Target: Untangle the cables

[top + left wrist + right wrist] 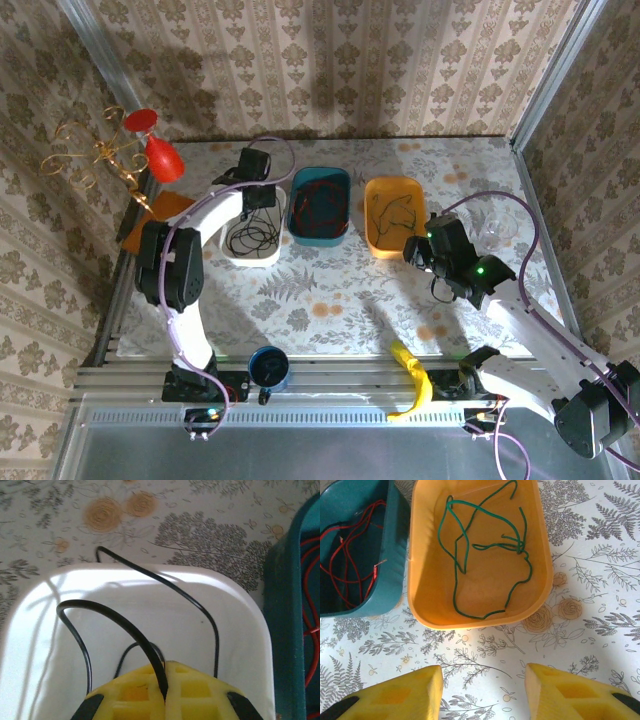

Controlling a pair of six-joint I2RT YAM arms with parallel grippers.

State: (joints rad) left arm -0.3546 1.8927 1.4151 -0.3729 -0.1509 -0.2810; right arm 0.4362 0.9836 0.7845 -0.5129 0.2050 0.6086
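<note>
A black cable loops up out of a white tub, and my left gripper is shut on one strand of it right above the tub. From above, that gripper hangs over the white tub with the black cable coiled inside. A red cable lies in the teal tub, a green cable in the orange tub. My right gripper is open and empty above the tablecloth, just in front of the orange tub.
The three tubs stand in a row: white, teal, orange. A blue cup and a yellow object sit at the near edge. A gold stand with red glasses is far left, a clear bowl right.
</note>
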